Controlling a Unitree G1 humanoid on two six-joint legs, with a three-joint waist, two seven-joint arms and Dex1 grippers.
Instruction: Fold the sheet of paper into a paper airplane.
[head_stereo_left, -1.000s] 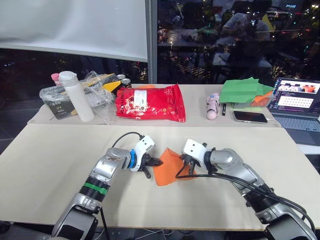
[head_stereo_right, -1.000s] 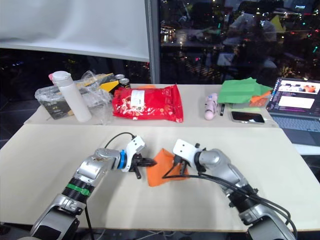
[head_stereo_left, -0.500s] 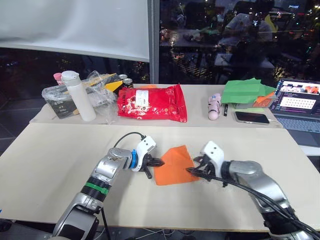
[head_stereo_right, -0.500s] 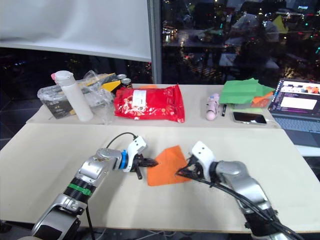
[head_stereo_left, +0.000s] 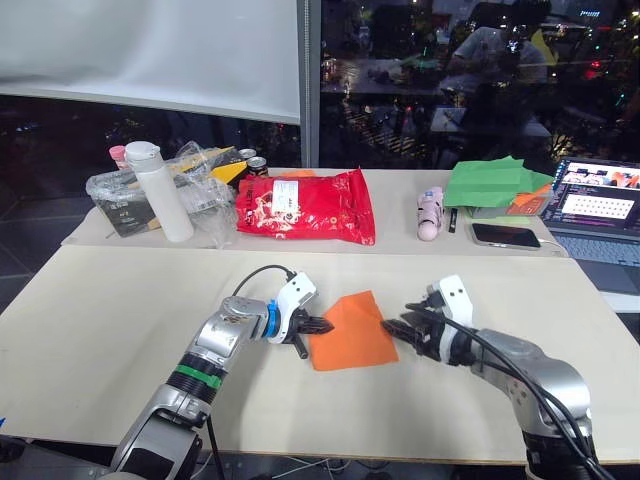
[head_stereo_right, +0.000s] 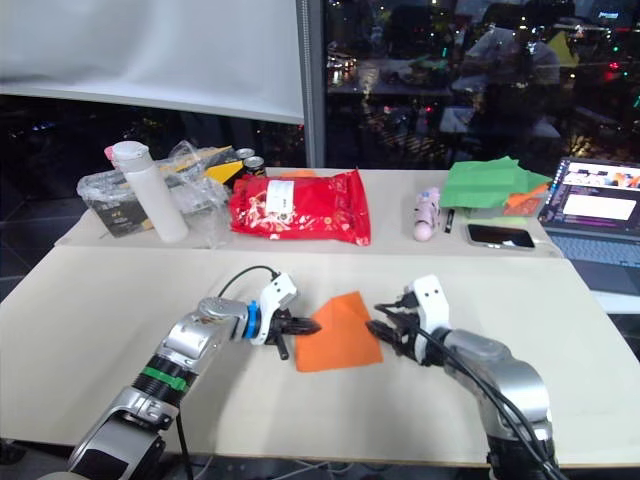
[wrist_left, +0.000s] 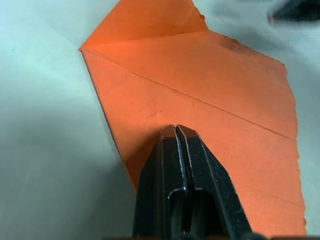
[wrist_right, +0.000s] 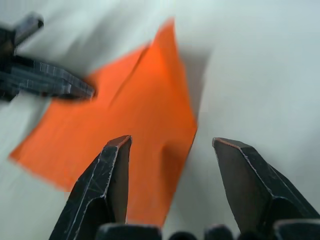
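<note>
Withdrawing, the right gripper (head_stereo_left: 400, 327) has released the sheet of paper (head_stereo_left: 351, 331).

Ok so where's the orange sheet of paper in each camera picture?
Left eye view: sheet of paper mid-table, between the grippers.
Right eye view: same spot.
Left wrist view: spread beyond the shut left gripper, which presses on it.
Right wrist view: ahead of the open right gripper.
Shared landmark: left gripper at its edge.
</note>
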